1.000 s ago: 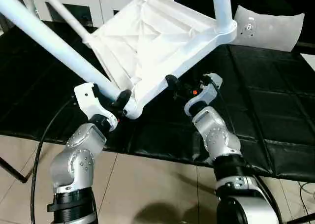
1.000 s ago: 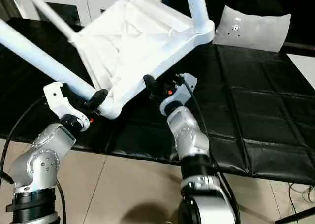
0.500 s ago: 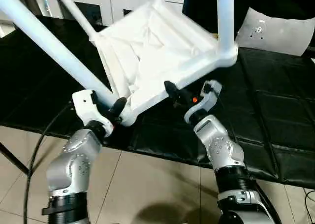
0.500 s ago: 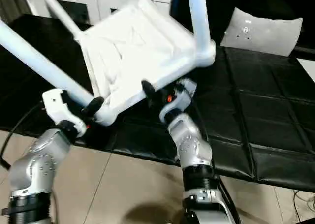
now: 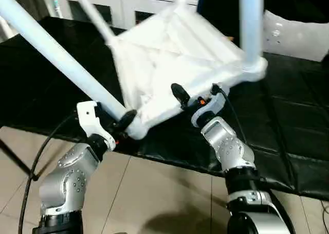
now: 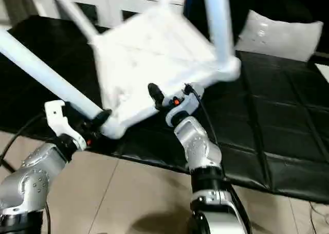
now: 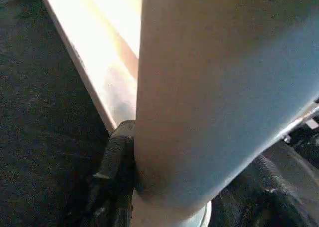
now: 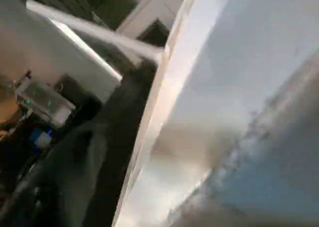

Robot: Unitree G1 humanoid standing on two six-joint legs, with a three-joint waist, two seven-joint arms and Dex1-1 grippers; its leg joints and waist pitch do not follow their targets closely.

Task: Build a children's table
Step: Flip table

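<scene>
Table (image 5: 175, 54) upside down, tilted above black worktop (image 5: 288, 115), legs fitted, ribbed underside facing camera. Left gripper (image 5: 123, 120) clamped on leg (image 5: 61, 64) just above near corner socket. Right gripper (image 5: 181, 96) at near rim; open, not clamped yet. Step judged: turning table upright. Doing it well: keep leg grip firm, rotate both arms together, support rim, avoid twisting leg out of socket.

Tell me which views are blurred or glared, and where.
Both eye views: the table top and the upright leg are motion-smeared, while the black mat stays crisp. Left wrist view: a too-close leg, warm glare on the top's edge. Right wrist view: soft throughout.
</scene>
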